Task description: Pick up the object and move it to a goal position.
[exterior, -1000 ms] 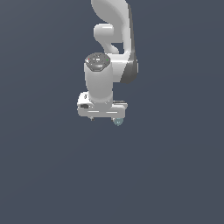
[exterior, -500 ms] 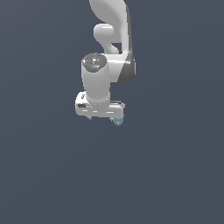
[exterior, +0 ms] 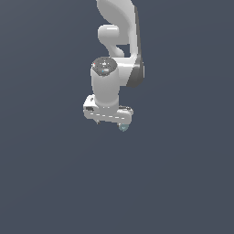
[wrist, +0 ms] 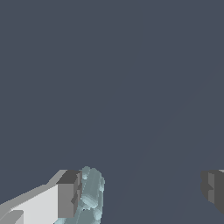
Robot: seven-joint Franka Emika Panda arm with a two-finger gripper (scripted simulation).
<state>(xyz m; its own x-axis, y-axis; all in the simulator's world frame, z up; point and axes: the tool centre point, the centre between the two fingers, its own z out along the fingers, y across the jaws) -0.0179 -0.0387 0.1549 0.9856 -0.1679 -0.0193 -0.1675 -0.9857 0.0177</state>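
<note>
The object (wrist: 92,192) is a small pale teal-blue lumpy, rounded thing. In the wrist view it rests against the inner side of one finger (wrist: 68,194), while the other finger (wrist: 214,188) stands far from it with a wide gap between. My gripper (wrist: 140,191) is open. In the exterior view the white hand (exterior: 108,112) points downward, and only a small bit of the object (exterior: 123,128) peeks out below the end of the hand on the exterior view's right. Most of the object and the fingertips are hidden there by the hand.
A plain dark grey-blue surface (exterior: 183,183) fills both views. The white arm (exterior: 119,27) rises from the hand toward the top of the exterior view.
The hand has shifted only slightly. The object stays under the same end of the hand.
</note>
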